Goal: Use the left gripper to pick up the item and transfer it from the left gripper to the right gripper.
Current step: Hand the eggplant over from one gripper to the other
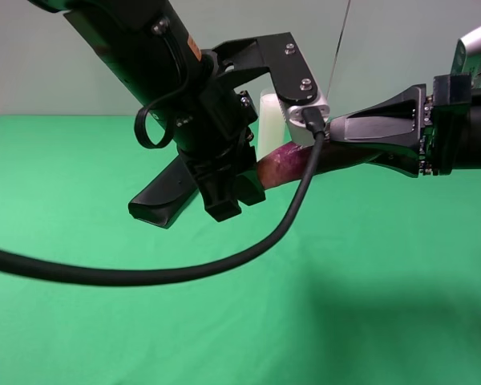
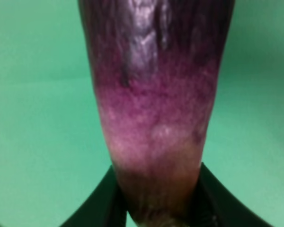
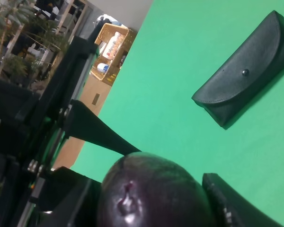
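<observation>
The item [image 1: 282, 163], a dark purple eggplant with a pink tip, hangs in the air above the green table between both arms. My left gripper [image 1: 239, 192] is shut on its pink tip; in the left wrist view the item [image 2: 156, 94] narrows down into the gripper [image 2: 158, 210], with a black finger [image 2: 97, 210] pressed on each side. My right gripper [image 1: 337, 146] reaches in from the right with its tapered fingers closed around the dark thick end. In the right wrist view the item's rounded end [image 3: 151, 189] fills the right gripper [image 3: 151, 210] between the fingers [image 3: 232, 208].
A black glasses case [image 1: 156, 200] lies on the green table [image 1: 345, 305] under the left arm; it also shows in the right wrist view [image 3: 246, 71]. A white candle [image 1: 267, 120] stands behind the arms. A thick black cable [image 1: 144, 277] loops across the front.
</observation>
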### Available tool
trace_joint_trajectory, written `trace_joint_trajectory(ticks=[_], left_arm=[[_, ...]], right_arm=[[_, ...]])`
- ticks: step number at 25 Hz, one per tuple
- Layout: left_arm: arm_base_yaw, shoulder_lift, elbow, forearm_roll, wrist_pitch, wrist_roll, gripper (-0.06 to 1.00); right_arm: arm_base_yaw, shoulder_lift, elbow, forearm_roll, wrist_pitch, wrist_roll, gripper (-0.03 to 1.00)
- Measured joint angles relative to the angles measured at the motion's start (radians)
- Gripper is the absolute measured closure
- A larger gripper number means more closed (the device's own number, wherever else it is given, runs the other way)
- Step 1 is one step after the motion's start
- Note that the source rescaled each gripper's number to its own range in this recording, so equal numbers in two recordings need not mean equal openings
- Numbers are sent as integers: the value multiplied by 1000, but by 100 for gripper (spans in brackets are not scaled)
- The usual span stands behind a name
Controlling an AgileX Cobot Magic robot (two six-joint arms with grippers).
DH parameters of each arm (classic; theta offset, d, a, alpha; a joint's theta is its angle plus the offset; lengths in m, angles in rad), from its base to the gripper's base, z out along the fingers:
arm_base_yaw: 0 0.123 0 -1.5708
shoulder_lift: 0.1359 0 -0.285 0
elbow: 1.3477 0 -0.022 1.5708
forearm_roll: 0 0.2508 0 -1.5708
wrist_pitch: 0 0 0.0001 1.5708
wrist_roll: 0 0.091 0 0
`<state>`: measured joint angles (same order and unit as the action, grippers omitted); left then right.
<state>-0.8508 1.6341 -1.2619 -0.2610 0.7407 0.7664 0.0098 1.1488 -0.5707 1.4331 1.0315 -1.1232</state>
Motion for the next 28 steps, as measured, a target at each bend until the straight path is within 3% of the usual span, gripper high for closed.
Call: trace_joint_trajectory(ticks=[15, 17, 19, 21, 23, 28], left_arm=[[0, 0, 0, 0, 0, -3, 93], [0, 0, 0, 0, -1, -24, 69], [0, 0, 0, 0, -6, -46, 27], [0, 0, 0, 0, -7, -63, 8], [0, 0, 0, 3, -9, -65, -1], [0, 0, 0, 3, -11, -68, -5]], right_arm=[[-2, 0, 0, 0, 7, -3, 97], [-2, 0, 0, -2, 20, -7, 97], [-2, 0, 0, -2, 29, -8, 97], [-2, 0, 0, -3, 31, -8, 97], [-2, 0, 0, -3, 32, -8, 97], [-2, 0, 0, -3, 35, -8, 97]])
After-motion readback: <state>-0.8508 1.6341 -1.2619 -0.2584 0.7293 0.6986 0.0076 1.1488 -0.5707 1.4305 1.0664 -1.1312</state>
